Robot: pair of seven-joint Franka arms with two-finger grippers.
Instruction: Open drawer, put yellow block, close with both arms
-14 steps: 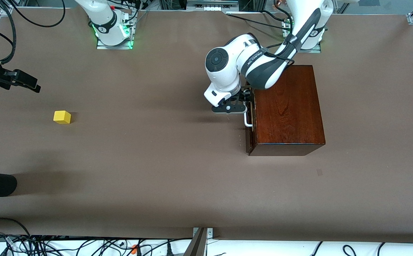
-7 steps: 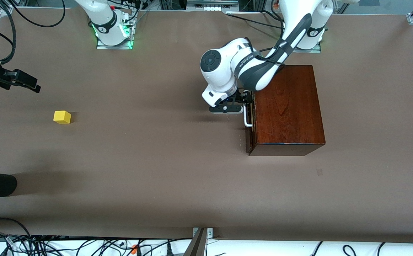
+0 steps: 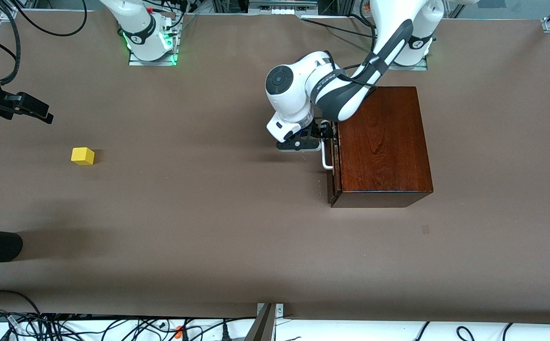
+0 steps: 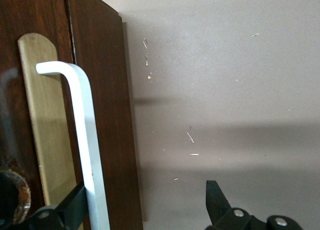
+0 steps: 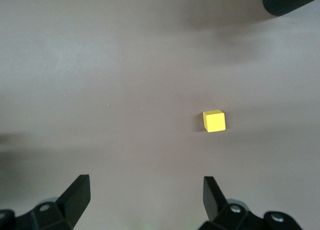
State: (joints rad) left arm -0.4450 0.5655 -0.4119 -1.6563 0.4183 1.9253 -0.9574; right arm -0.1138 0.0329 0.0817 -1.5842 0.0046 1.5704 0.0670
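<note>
No readable txt anywhere. Left arm (image 3: 332, 90) has small light lettering on its dark grey band (prob. a brand mark), too tiny to make out. Nothing legible on wooden box (image 3: 381, 142).

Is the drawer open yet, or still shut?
Barely open. The drawer front stands just proud of the wooden box, a thin gap showing in the front view. The left hand has one finger hooked inside the white handle.

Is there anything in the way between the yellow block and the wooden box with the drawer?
Nothing on the table lies between them. The yellow block sits toward the right arm's end, and only bare table stretches to the drawer. The left end effector is at the white handle, with the drawer barely open.
</note>
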